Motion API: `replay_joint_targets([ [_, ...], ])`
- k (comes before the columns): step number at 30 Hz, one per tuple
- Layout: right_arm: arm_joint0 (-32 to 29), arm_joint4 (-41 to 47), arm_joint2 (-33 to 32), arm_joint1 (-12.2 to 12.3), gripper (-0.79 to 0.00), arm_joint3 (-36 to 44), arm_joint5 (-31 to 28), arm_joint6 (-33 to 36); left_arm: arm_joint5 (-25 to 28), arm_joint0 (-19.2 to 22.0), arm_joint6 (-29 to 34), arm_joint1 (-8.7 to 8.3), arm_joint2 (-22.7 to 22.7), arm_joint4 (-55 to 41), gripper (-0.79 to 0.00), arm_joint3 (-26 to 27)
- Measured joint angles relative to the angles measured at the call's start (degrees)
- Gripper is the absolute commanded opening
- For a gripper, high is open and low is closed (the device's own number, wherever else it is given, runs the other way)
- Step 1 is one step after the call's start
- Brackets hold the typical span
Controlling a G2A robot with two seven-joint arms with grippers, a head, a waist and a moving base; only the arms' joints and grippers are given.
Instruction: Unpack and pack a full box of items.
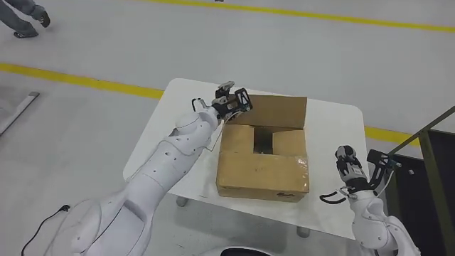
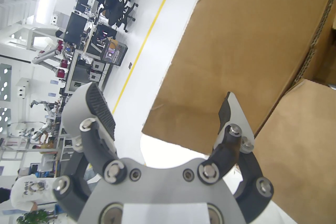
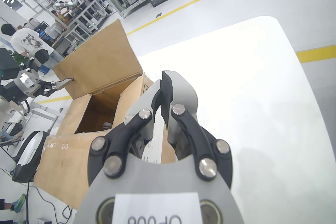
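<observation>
On the table, box sits part-open, rear flap upright. The left gripper gapes at the flap's corner; the right gripper is pinched empty beside the box. Cardboard: likely light, stiff (creases easily); take the flap's edge.

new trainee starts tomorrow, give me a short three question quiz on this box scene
1. True or false: the right pincer is shut and holds nothing.
2. Which flap of the cardboard box stands raised? A) the far flap, at the open left pincer; B) the near flap; C) none.
3. Fill in: the box sits on the white ____.
Key: 1 true; 2 A; 3 table.
</observation>
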State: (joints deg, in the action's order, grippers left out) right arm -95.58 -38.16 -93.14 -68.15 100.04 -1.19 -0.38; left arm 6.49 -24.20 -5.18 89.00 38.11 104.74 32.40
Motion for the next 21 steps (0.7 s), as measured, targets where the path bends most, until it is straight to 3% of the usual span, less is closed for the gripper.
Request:
replay_joint_targets([
  [8, -0.56, -0.40, -0.51, -0.16, -0.785, 0.84, 0.59, 0.71, -3.41, 2.25, 1.08, 3.66, -0.42, -3.91, 0.000, -9.28],
  [21, -0.26, -1.03, 0.02, -0.51, -0.785, 1.45, 0.93, 1.67, -3.31, 3.34, 1.42, 6.76, -1.91, -3.39, 0.000, -15.09],
])
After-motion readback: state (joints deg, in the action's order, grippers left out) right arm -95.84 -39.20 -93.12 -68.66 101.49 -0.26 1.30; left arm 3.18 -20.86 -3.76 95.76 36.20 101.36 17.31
